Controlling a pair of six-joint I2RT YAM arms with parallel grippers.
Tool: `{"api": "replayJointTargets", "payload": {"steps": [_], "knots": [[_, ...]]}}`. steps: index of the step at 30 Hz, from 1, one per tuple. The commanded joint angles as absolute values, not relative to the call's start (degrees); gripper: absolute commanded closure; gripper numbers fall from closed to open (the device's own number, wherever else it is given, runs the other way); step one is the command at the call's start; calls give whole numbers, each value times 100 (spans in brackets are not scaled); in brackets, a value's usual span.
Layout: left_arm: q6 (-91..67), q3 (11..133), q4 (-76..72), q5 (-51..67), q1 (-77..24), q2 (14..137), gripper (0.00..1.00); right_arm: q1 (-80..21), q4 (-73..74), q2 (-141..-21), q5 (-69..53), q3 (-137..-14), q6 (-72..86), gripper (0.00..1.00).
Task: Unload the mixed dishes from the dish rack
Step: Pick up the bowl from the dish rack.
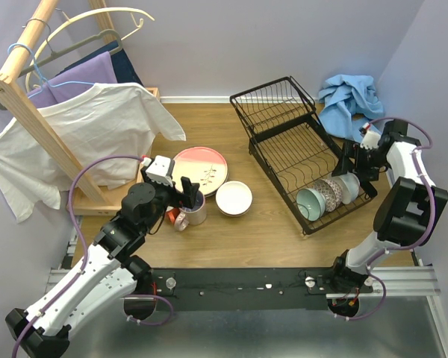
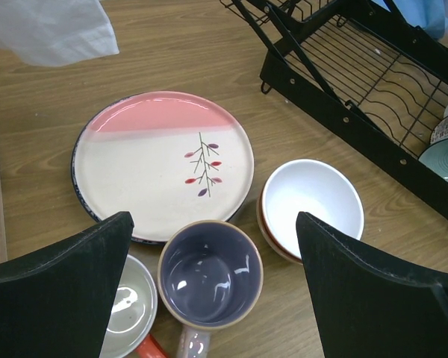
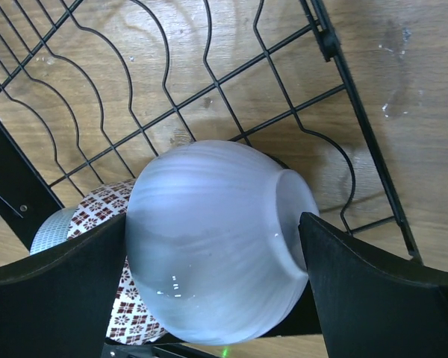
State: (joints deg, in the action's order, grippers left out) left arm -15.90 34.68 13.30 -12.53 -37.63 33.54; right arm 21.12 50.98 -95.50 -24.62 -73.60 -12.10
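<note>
The black dish rack (image 1: pixel 299 153) lies at the centre right. A pale-green bowl (image 1: pixel 310 203), a patterned bowl (image 1: pixel 330 194) and a white bowl (image 1: pixel 349 186) stand in its near end. My right gripper (image 3: pixel 213 220) is open, its fingers on either side of the white bowl (image 3: pixel 216 253); I cannot tell whether they touch it. On the table lie the pink-and-cream plate (image 2: pixel 164 160), a second white bowl (image 2: pixel 312 203), a purple-inside mug (image 2: pixel 210 274) and an orange-handled mug (image 2: pixel 127 313). My left gripper (image 2: pixel 213 246) hangs open above the purple-inside mug, holding nothing.
A wooden clothes stand (image 1: pixel 30 97) with a white T-shirt (image 1: pixel 82 134) and hangers fills the back left. A blue cloth (image 1: pixel 351 97) lies at the back right beside the rack's raised basket end (image 1: pixel 272 104). Walls close in behind and at the right.
</note>
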Motion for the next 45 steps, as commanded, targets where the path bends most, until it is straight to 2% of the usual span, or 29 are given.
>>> {"api": "replayJointTargets", "payload": {"steps": [1, 10, 14, 23, 27, 29, 38, 45], "knots": [[-1547, 3410, 1213, -1125, -3788, 3357, 1, 2145, 4984, -9677, -2681, -7198, -1239, 1], [-1547, 3410, 1195, -1116, -3788, 3401, 1, 2145, 5132, -9712, -2848, -7339, -1275, 17], [-1538, 3410, 1195, -1099, -3788, 3410, 1, 2145, 5221, -9677, -2786, -7374, -1239, 34], [-1529, 3401, 1186, -1063, -3788, 3437, 1, 2145, 5326, -9492, -2778, -7453, -1204, 63], [-1538, 3401, 1169, -1046, -3788, 3463, 1, 2136, 5353, -9326, -2733, -7515, -1134, 66], [-1538, 3401, 1169, -1046, -3797, 3463, 1, 2136, 5353, -9211, -2716, -7523, -1081, 71], [-1556, 3410, 1178, -993, -3788, 3507, 1, 1961, 5352, -8956, -2365, -7514, -941, 72], [-1573, 3410, 1169, -958, -3797, 3542, 1, 1828, 5291, -8745, -1890, -7436, -765, 77]]}}
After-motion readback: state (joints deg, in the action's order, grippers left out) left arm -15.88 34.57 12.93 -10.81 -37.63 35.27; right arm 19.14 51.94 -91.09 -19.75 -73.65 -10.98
